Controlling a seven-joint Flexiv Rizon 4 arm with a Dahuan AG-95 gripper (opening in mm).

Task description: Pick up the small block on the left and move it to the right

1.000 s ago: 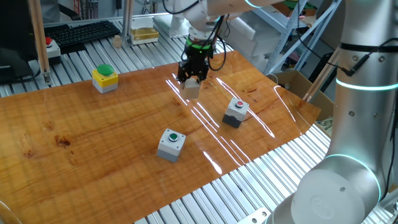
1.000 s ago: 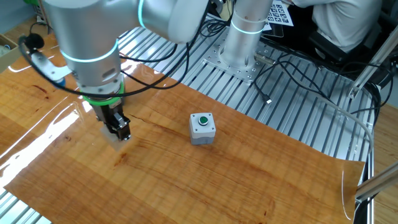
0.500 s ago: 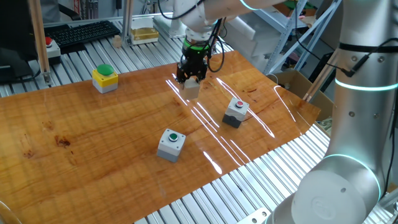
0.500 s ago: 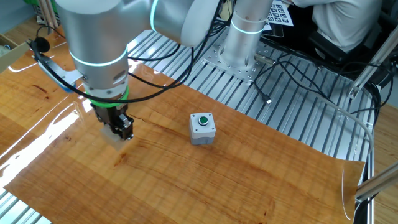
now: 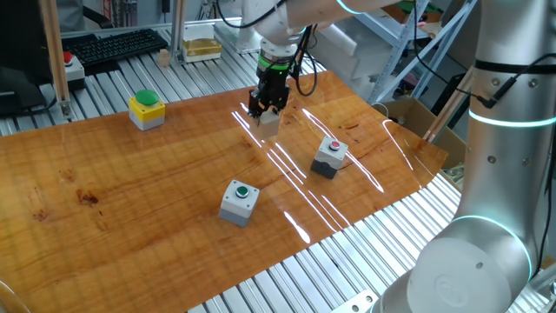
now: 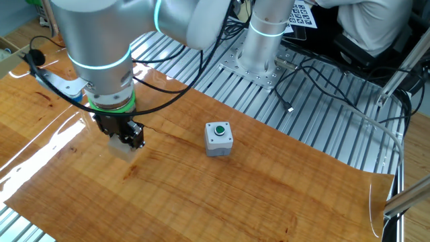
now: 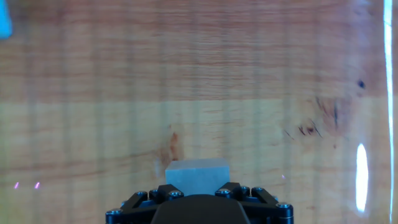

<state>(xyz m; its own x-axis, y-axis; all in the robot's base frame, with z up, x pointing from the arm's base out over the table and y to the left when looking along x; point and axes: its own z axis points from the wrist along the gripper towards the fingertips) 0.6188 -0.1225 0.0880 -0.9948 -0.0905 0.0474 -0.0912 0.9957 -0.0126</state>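
Note:
The small block (image 5: 268, 123) is a plain pale cube near the far edge of the wooden table (image 5: 156, 187). My gripper (image 5: 266, 109) stands straight over it with its jaws down on the block's sides, shut on it. The block is held clear of the table surface. It also shows in the other fixed view (image 6: 121, 148) under the gripper (image 6: 127, 138). In the hand view only the block's top part (image 7: 197, 170) shows past the black gripper body (image 7: 198, 198), which hides the fingertips.
A yellow box with a green dome button (image 5: 147, 110) stands at the far left. A grey box with a green button (image 5: 239, 201) is in the front middle. A grey box with a red button (image 5: 330, 156) stands to the right of the block.
The gripper and the wrist above it have turned a little. The block has stayed under the gripper in nearly the same place.

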